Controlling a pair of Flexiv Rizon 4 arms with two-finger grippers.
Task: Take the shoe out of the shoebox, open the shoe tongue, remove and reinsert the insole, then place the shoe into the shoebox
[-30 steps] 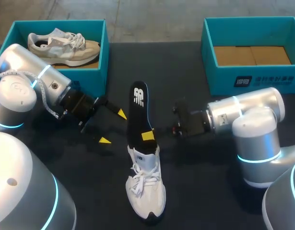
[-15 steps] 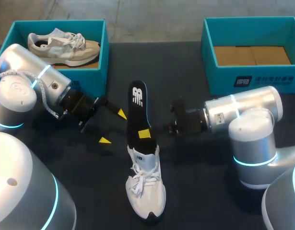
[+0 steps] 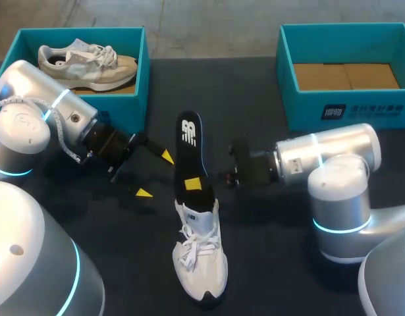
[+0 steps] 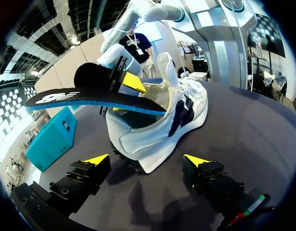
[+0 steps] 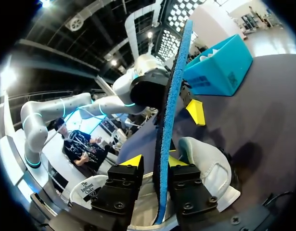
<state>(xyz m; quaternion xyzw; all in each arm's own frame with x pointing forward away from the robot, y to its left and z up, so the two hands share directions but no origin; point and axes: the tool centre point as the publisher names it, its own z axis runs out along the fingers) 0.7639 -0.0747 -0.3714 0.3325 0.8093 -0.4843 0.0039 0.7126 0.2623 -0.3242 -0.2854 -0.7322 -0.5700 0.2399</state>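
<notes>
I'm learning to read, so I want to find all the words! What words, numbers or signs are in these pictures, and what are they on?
Some text here can be quoted.
insole: a white logo near its free end, a brand mark only, no plain words.
right shoebox: a white sign and print on its front wall, too small to read.
shoe on the table: "The Intelligent Choice" on its tongue.
left shoebox, boxed shoe: no readable text shows.

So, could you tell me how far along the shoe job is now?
Done: the white shoe is on the table. In hand: the right gripper is part open around the insole, one end inside the shoe; the left gripper is open. Left: seating the insole, then boxing the shoe.
</notes>
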